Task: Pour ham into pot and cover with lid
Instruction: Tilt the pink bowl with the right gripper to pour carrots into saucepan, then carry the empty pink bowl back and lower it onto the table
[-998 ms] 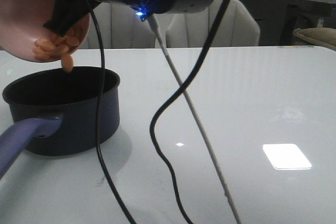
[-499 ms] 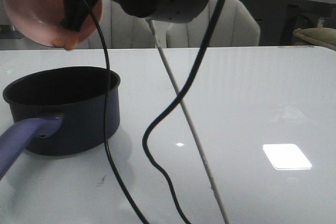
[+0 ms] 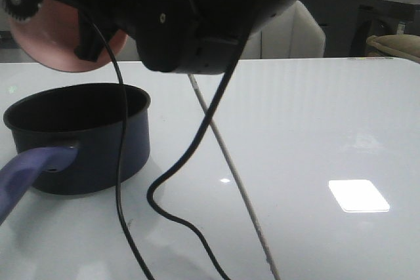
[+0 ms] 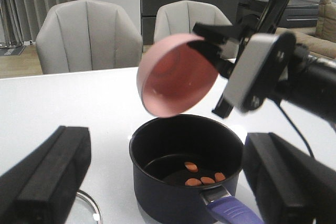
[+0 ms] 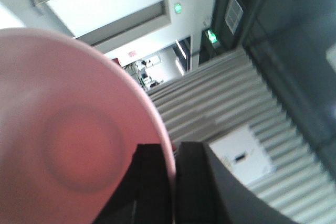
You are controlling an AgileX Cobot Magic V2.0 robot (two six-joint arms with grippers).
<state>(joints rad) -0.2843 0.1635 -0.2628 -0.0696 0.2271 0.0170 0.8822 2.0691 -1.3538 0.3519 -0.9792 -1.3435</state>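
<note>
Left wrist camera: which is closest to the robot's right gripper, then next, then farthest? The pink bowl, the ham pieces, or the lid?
1. Pink bowl: pinched at its rim by the right gripper, tipped over the pot.
2. Ham: below the bowl, on the bottom of the pot.
3. Lid: on the table beside the pot, partly hidden behind a left gripper finger.

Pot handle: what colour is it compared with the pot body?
The long handle is lighter purple-blue; the round saucepan is dark navy. Front view shows it best.
</note>
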